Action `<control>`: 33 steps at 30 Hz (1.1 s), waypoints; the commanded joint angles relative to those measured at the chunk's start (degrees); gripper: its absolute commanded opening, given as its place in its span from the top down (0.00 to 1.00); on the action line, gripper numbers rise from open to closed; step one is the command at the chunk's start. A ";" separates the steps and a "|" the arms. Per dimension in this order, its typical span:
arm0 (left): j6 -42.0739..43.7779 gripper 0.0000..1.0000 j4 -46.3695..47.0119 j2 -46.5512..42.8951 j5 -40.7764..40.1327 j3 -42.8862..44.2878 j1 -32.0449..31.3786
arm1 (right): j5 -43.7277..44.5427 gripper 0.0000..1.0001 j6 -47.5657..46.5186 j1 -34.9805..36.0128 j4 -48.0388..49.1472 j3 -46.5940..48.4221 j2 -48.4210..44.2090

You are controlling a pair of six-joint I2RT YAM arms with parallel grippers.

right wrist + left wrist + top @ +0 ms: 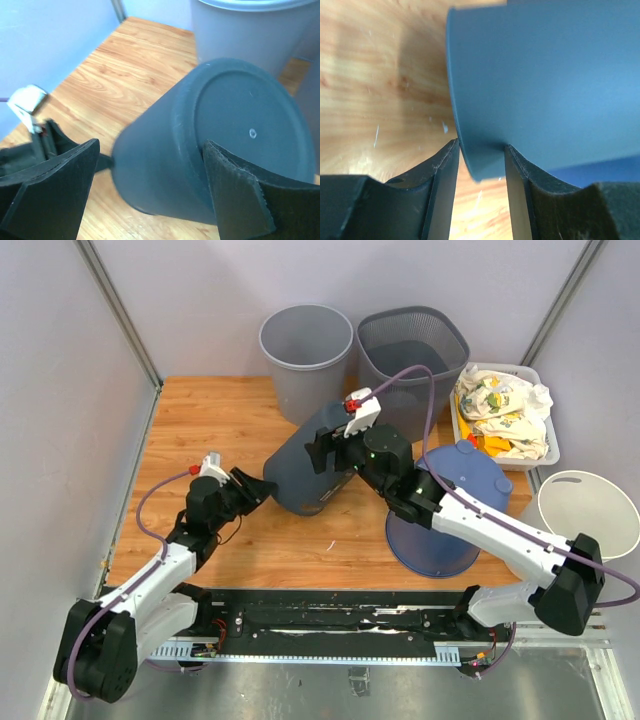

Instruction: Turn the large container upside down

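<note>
The large container [303,472] is a dark blue-grey bin, tilted on the wooden table with its base raised toward the back right and its mouth low at the front left. My left gripper [258,488] is part open around its lower rim; in the left wrist view the rim [485,150] sits between my two fingers [481,145]. My right gripper [335,445] is open wide over the raised base. In the right wrist view the container [200,150] fills the gap [150,142]: one finger touches the base edge, the other is apart.
A light grey bin [306,345] and a dark grey basket [412,350] stand at the back. A blue upturned bucket [450,510] sits under my right arm. A white tray of cloths [505,415] and a white bucket [585,515] are at the right.
</note>
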 commanded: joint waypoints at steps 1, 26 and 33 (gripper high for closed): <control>1.30 0.56 2.32 -0.78 6.82 -1.05 -2.07 | -9.64 0.16 1.58 1.41 2.97 2.42 2.60; 4.38 0.56 -1.82 -2.24 4.53 -1.52 -2.11 | -11.58 0.16 2.39 3.17 3.24 2.14 5.64; 8.52 0.54 -10.96 -10.88 3.28 1.29 -3.03 | -8.51 0.14 0.02 3.08 -0.42 0.82 -0.19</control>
